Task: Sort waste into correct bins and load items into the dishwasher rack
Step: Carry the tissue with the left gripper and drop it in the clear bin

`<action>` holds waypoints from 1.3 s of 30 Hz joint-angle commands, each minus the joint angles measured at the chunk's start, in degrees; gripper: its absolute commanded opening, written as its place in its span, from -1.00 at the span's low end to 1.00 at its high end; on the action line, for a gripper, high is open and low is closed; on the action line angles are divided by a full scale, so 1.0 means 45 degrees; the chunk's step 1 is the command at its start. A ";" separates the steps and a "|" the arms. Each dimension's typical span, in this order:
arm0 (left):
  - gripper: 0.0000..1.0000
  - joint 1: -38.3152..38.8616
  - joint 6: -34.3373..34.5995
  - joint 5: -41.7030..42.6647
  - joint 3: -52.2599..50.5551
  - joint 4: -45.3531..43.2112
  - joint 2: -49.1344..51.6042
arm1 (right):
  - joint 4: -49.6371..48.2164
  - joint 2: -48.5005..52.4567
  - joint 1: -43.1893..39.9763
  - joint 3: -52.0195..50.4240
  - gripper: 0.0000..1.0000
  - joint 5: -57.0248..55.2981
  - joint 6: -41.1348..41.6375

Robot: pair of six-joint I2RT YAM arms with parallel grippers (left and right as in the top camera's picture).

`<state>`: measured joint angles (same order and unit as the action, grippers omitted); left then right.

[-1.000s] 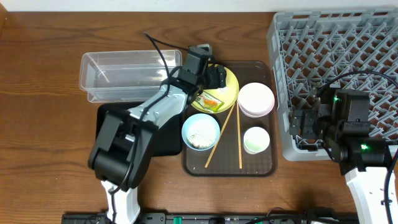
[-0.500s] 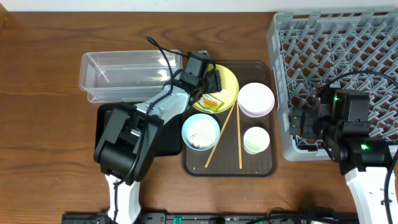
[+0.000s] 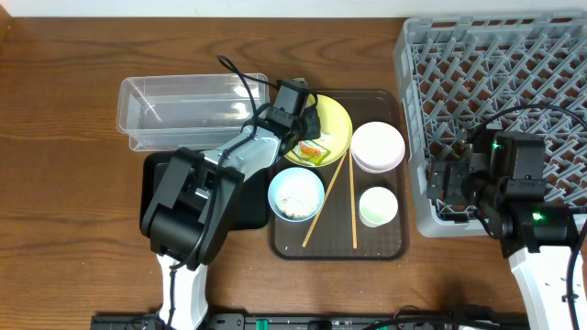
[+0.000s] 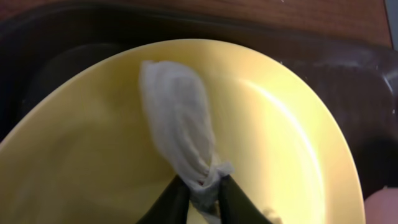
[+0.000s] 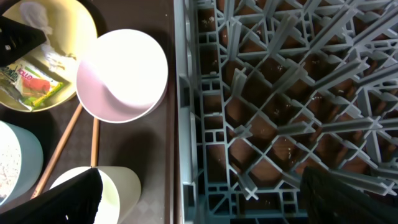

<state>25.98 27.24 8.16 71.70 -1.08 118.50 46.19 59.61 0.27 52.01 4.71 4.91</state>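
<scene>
My left gripper [image 4: 202, 196] is shut on the middle of a twisted white tissue [image 4: 177, 118] lying on the pale yellow plate [image 4: 280, 124]. From overhead, that gripper [image 3: 307, 119] sits over the plate's [image 3: 337, 124] left half, just above the green-yellow wrapper [image 3: 310, 149]. The pink bowl [image 3: 377, 147], the blue bowl [image 3: 295, 193] holding rice, the white cup [image 3: 378, 206] and two chopsticks [image 3: 326, 200] lie on the brown serving tray. My right gripper [image 5: 202, 186] stands open over the left rim of the grey rack [image 5: 280, 93], holding nothing.
The clear tub [image 3: 183, 110] stands left of the plate. The black tray [image 3: 151, 170] lies below it, largely under my left arm. The brown serving tray [image 3: 394, 247] butts against the rack [image 3: 495, 82] at the right.
The left jaws have gone from wide open to pinched on the white tissue, and the left wrist shifted slightly lower-left over the plate. The right arm has not moved.
</scene>
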 commanded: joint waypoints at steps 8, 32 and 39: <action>-0.88 -0.0068 -0.0131 -0.0175 0.0146 0.0767 -0.1996 | 0.0083 -0.0019 -0.0131 0.0287 0.99 0.0053 -0.0155; 0.21 -0.2681 0.1355 -0.2720 0.0146 0.5280 -0.5338 | 0.0073 -0.0019 -0.0131 0.0287 0.99 0.0010 -0.0155; 0.17 -0.0884 0.0670 -0.1622 0.0136 0.6212 -0.5319 | 0.0073 -0.0019 -0.0131 0.0282 0.99 0.0005 -0.0155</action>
<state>18.46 32.34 -1.50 71.79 25.41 95.13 46.48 59.61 0.27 52.07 4.69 4.89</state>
